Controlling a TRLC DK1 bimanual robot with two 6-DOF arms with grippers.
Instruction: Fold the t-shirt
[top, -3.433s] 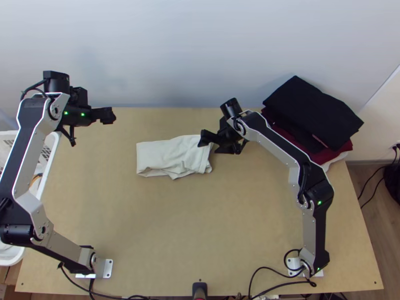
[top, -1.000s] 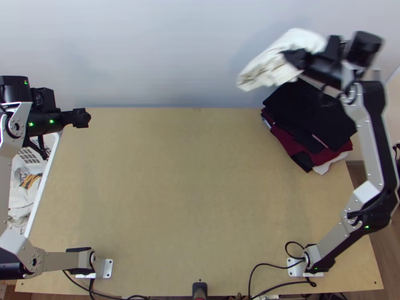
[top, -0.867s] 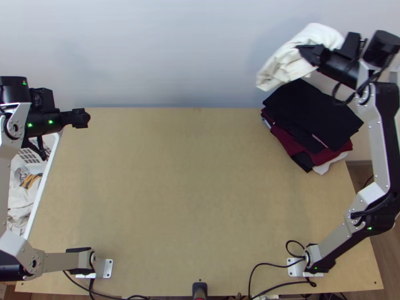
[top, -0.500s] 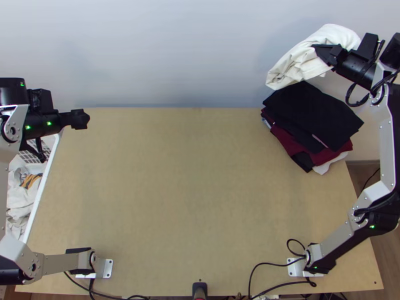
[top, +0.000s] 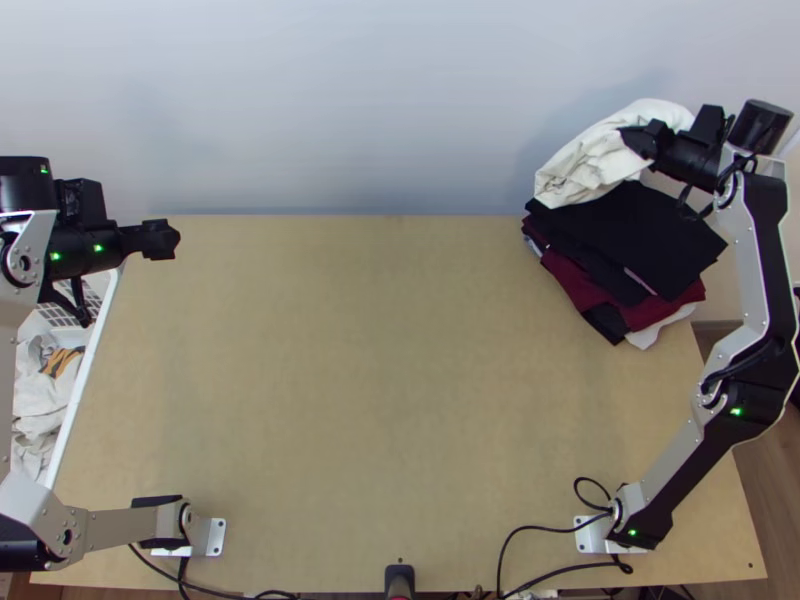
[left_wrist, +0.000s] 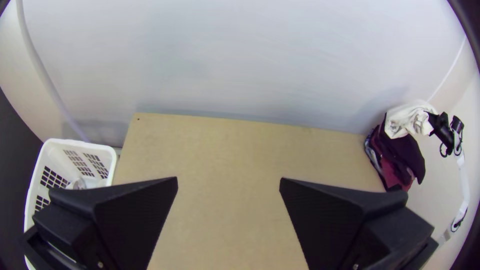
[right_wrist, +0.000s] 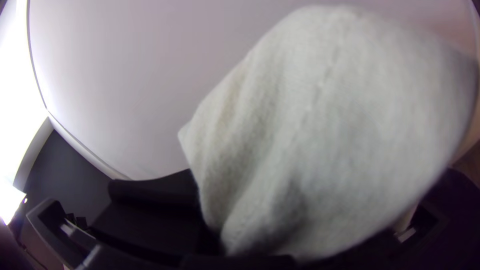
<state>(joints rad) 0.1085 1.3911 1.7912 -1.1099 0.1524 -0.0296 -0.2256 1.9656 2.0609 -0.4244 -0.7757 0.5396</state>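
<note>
Spanning the view was one wooden tabletop (top: 400, 380); beside its left edge, one white basket (left_wrist: 90, 146). At its far right corner lay one garment stack (top: 640, 235); over this, one white t-shirt (top: 585, 165), bunched, pinched by the right gripper (top: 637, 139). Near the far left corner hung the left gripper (top: 162, 239), jaws spread.

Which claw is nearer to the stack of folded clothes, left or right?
Right. The right claw holds the white shirt at the stack; the left claw is far across, near the basket.
</note>
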